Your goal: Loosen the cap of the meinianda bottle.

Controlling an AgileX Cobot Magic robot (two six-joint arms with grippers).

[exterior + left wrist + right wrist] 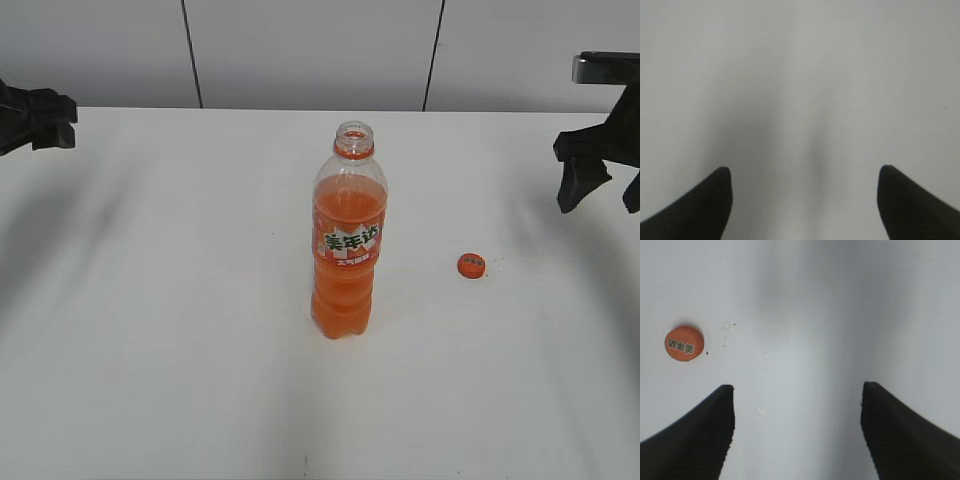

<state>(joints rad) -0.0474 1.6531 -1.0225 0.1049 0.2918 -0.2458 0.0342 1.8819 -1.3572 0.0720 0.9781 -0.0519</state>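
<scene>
Standing: the bottle (347, 240) is upright mid-counter (180, 300), long axis vertical, neck bare.
Cap: the cap (471, 265) lies flat at the bottle's 3 o'clock, well apart, already off.
Nearer arm: right hand (797, 435), with the cap at its 10 o'clock.
Hands: right hand and left hand (805, 200) spread wide, both empty.
Writing: white-green Chinese characters on the orange label; small dark characters on the cap, reading 美年达.

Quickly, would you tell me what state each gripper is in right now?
Left gripper: open, holding nothing, over bare table.
Right gripper: open, holding nothing; the cap lies apart on the table.
</scene>
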